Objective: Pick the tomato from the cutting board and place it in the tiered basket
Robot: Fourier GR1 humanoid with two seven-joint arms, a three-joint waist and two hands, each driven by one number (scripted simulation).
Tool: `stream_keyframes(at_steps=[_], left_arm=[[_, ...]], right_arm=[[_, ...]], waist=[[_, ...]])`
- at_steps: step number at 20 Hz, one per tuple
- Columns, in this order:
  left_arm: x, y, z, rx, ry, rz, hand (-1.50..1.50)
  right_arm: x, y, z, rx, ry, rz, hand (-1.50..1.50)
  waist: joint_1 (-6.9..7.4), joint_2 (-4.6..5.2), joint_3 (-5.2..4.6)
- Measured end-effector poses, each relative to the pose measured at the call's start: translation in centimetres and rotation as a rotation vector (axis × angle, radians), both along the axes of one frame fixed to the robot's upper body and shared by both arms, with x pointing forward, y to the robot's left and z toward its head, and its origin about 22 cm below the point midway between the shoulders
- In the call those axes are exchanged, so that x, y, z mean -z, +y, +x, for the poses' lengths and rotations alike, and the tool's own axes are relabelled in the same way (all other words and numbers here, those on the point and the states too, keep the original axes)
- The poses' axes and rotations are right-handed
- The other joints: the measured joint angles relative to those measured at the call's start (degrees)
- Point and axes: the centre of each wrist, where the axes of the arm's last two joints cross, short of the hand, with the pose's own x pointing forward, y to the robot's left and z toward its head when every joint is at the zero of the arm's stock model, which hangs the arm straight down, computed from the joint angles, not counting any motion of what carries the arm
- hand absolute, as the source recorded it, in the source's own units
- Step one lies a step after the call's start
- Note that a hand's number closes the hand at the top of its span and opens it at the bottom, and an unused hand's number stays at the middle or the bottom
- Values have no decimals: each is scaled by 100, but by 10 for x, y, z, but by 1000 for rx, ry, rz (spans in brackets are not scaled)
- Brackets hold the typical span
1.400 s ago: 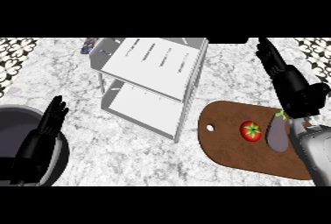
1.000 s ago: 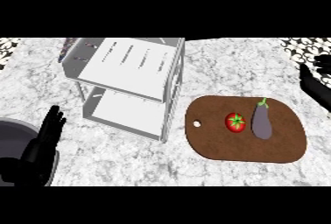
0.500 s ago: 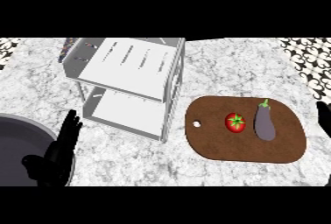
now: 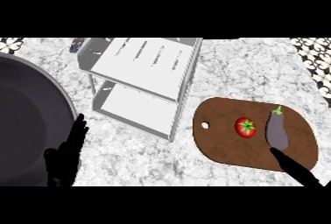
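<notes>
A white-and-grey marble counter [image 4: 245, 70] fills the view. At the left edge a large dark round pan [image 4: 26, 122] takes up much of the frame, its rim curving from the top left down toward the bottom. Toward the upper middle stands the tiered basket [image 4: 139, 83], a grey-framed rack with two white shelves, the upper one slotted and the lower one plain. To its right lies the brown cutting board [image 4: 223, 146], rounded in outline with a small hole near its left end. On the board's right part rests a purple eggplant [image 4: 278, 131] with its green stem pointing up. The tomato [image 4: 245, 127], red with a green star-shaped calyx, sits on the board just left of the eggplant and well apart from the basket. The left hand [image 4: 68, 155] shows at the lower left, beside the pan's rim, its fingers straight and pointing up, holding nothing. Of the right hand [image 4: 294, 170] only straight black fingers show at the lower right, reaching over the board's lower right edge with the tip just below the eggplant; it holds nothing.
</notes>
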Motion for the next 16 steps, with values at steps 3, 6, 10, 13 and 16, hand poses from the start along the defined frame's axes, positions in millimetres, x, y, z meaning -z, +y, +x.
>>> stream_keyframes(at_steps=[3, 6, 10, 13, 16], left_arm=[[4, -1, 1, 9, 12, 7, 0], [5, -5, 4, 19, 17, 14, 0], [10, -9, 6, 29, 30, 20, 0], [14, -12, 9, 31, 33, 16, 0], [16, -10, 14, 37, 38, 18, 0]], right_arm=[[0, -1, -9, -19, 160, -23, -150], [-8, -2, -9, -9, 286, -53, -150], [-30, 12, 5, 23, 378, -101, -150], [-41, 29, 17, 27, 421, -151, -150], [-47, 47, 36, 32, 451, -190, -150]], waist=[[98, 32, -19], [182, 48, -25], [255, 30, -12], [279, 16, 0], [299, 9, 12]])
